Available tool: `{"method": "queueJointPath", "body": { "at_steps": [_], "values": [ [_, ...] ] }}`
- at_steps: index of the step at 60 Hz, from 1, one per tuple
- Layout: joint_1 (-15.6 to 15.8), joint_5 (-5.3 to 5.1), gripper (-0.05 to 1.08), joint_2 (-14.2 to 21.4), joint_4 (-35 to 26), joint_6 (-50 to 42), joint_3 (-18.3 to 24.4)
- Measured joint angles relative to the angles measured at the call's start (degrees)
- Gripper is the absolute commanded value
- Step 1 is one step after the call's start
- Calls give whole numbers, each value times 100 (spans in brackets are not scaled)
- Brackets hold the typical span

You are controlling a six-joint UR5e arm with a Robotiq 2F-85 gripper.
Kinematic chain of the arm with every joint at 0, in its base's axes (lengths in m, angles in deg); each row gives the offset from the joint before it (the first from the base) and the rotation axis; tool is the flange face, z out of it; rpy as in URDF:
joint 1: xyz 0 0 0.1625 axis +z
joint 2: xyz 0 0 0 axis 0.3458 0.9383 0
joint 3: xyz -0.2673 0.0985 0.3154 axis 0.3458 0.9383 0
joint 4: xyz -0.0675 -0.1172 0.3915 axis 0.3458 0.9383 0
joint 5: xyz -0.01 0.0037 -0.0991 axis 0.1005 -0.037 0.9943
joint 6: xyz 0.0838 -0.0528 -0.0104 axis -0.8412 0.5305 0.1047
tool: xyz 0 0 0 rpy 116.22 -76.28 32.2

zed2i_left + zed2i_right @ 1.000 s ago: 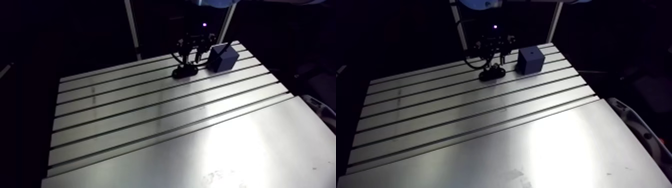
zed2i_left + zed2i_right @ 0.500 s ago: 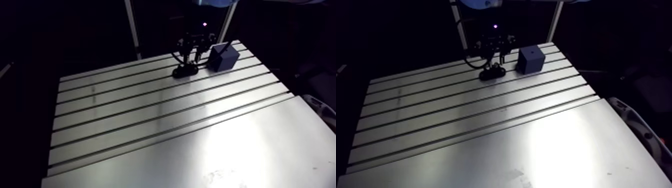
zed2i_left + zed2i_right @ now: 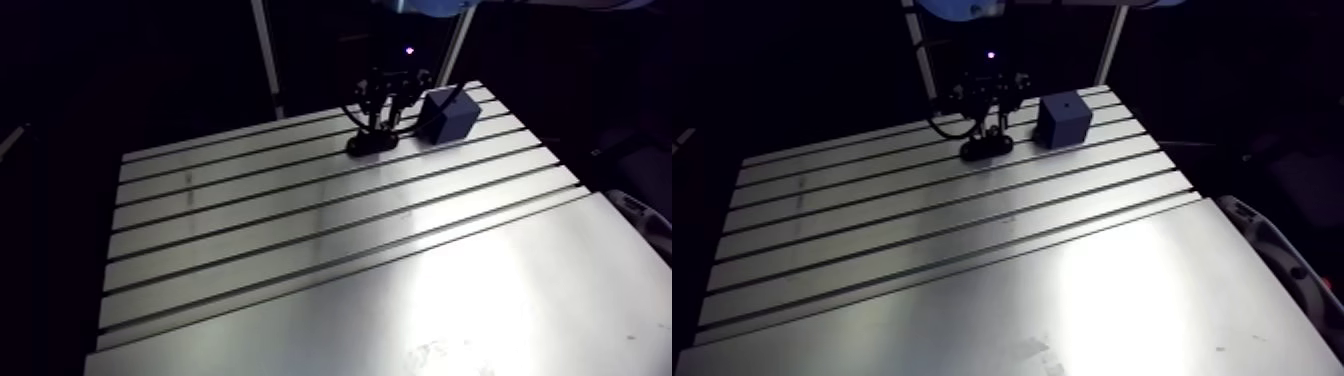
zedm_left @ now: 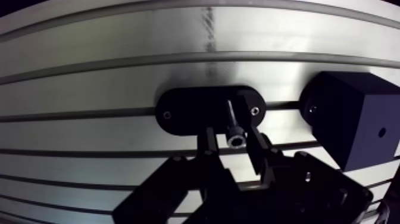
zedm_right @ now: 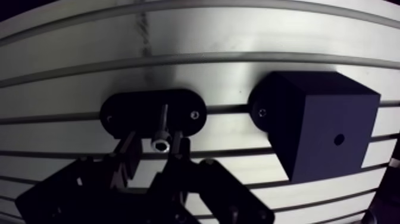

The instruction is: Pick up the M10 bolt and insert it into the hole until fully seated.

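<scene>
Wrist view: the fingers stand apart, one on each side of the socket head of the M10 bolt. A slim gap shows on at least one side, so no clamp is established. The bolt stands upright in an oval black holder, which lies flat on the bench. Taking straight ahead of the fingers as 12 o'clock, the dark block sits at about 3 o'clock from the bolt, just beside the holder's end and not touching it. Its hole is empty.

Assessment: approach complete, grasp not yet made. Outstanding: close on the head, lift clear of the holder, carry to the block, insert and seat.
</scene>
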Motion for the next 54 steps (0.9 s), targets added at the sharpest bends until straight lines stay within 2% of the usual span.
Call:
{"method": "queueJointPath", "body": {
  "at_steps": [54],
  "values": [
    [-38, 2, 69, 15, -4, -1, -15]
  ]
}}
